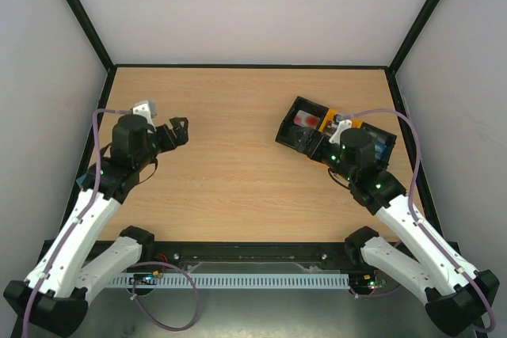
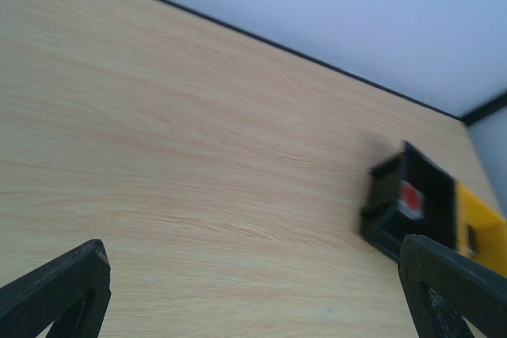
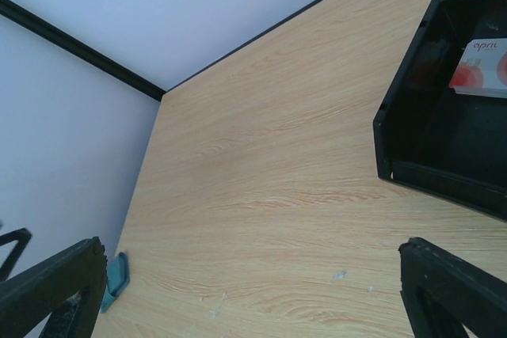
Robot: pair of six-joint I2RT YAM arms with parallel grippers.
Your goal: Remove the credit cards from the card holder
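**Item: two-arm bench, card holder and tray, one moment**

Top external view. Wooden table (image 1: 238,172) within pale walls. The left gripper (image 1: 180,130) hangs over bare wood at centre left of the frame, its fingers spread and holding nothing. The right gripper (image 1: 333,139) sits over the black-and-yellow tray (image 1: 288,135) at centre right, and its fingers are hard to make out against the black. One card (image 1: 305,119) with a red print lies in the tray's left black compartment. The card holder (image 1: 81,182) shows only as a small blue sliver at the table's left edge, beside the left arm (most of it is hidden).

Left wrist view. Two black fingertips (image 2: 59,290) stand in the bottom corners, wide apart, with bare wood between them. The tray (image 2: 384,211) is at centre right, with the red-printed card inside its black compartment and a yellow section beyond.

Right wrist view. The fingertips (image 3: 451,282) are likewise far apart in the bottom corners, and nothing is gripped. The tray's black compartment fills the upper right, card within. The card holder (image 3: 118,275) sits at lower left against the wall, partly behind a finger.
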